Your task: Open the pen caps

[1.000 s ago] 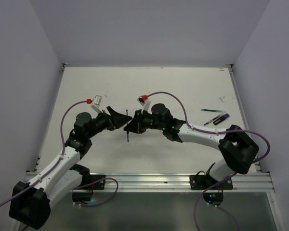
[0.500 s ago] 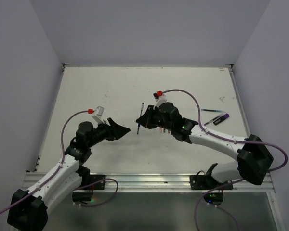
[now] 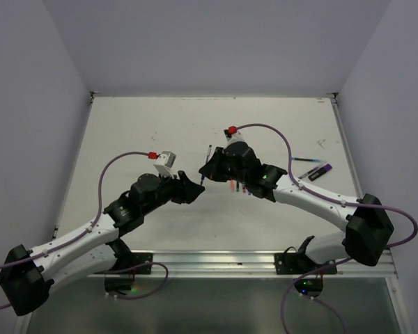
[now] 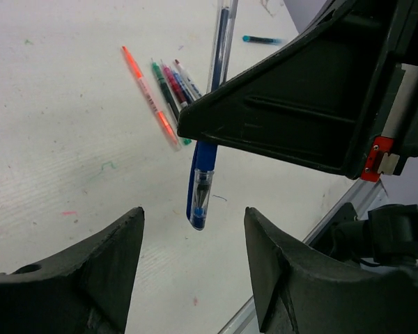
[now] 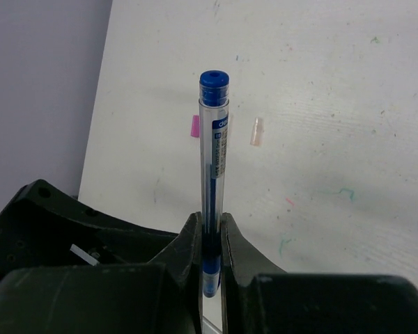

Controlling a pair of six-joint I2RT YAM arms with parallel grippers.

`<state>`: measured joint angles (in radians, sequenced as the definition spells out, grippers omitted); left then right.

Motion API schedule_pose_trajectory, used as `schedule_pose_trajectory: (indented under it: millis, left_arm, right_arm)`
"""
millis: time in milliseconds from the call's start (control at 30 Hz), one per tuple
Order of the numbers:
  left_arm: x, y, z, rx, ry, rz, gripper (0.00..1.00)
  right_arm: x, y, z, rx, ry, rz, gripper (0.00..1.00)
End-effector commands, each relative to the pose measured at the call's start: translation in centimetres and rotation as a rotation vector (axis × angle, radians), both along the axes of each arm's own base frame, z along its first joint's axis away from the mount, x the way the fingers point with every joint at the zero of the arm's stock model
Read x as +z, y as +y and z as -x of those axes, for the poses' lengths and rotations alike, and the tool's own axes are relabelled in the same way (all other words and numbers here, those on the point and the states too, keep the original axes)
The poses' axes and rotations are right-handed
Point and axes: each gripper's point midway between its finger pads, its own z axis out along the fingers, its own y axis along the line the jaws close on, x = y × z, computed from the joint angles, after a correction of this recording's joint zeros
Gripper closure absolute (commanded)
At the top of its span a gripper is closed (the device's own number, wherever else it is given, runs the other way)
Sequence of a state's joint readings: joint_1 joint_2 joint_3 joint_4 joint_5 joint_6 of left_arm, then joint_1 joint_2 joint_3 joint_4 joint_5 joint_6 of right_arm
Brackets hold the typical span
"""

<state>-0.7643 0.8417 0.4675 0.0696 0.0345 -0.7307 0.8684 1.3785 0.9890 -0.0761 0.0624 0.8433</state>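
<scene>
My right gripper is shut on a blue pen with a clear barrel and holds it off the table. In the top view this gripper is at mid-table with the pen sticking out past it. The pen's blue capped end hangs below the right fingers, in line with the gap of my open left gripper and touching neither jaw. From above, the left gripper sits just left of and below the right one. A pink pen cap and a whitish pen cap lie loose on the table.
Several thin pens, orange-red, green, pink and blue, lie side by side under the right arm. A teal pen lies farther off. More pens and a purple marker lie at the right. The metal rail runs along the near edge.
The right gripper carried the pen up and to the right, away from the left gripper. The left arm then stretched to the right and forward, closing in on the pen's lower end again.
</scene>
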Motion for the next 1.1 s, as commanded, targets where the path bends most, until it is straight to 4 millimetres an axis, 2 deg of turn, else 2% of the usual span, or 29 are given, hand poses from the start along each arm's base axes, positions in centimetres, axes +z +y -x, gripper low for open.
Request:
schedule_pose_trajectory:
  millis: [0, 33, 100, 233, 367, 533, 800, 1067]
  left_arm:
    - [0.7, 0.1, -1.6, 0.085, -0.083, -0.092, 0.38]
    - [1.0, -0.2, -1.7, 0.087, -0.092, -0.107, 0.39]
    - [0.0, -0.6, -1.7, 0.086, -0.073, -0.154, 0.41]
    - [-0.4, -1.4, -1.5, 0.097, -0.088, -0.218, 0.44]
    - [-1.0, -1.6, -1.4, 0.109, -0.086, -0.282, 0.5]
    - [-0.4, -1.6, -1.5, 0.133, -0.106, -0.292, 0.57]
    - [0.2, -2.2, -1.8, 0.129, -0.126, -0.323, 0.6]
    - [0.4, -2.7, -1.8, 0.123, -0.137, -0.347, 0.75]
  right_arm:
    - [1.4, 0.2, -0.4, -0.026, -0.001, -0.025, 1.0]
    - [1.2, 0.2, -0.3, -0.026, 0.003, -0.024, 1.0]
    - [1.2, 0.3, -0.2, -0.02, 0.011, -0.032, 1.0]
    - [1.3, 0.4, 0.0, -0.013, 0.016, -0.04, 1.0]
    - [1.3, 0.5, 0.2, -0.007, 0.02, -0.047, 1.0]
    - [1.0, 0.4, 0.3, -0.006, 0.024, -0.044, 1.0]
    - [0.7, 0.3, 0.3, -0.008, 0.033, -0.037, 1.0]
    - [0.6, 0.2, 0.4, -0.009, 0.04, -0.031, 1.0]
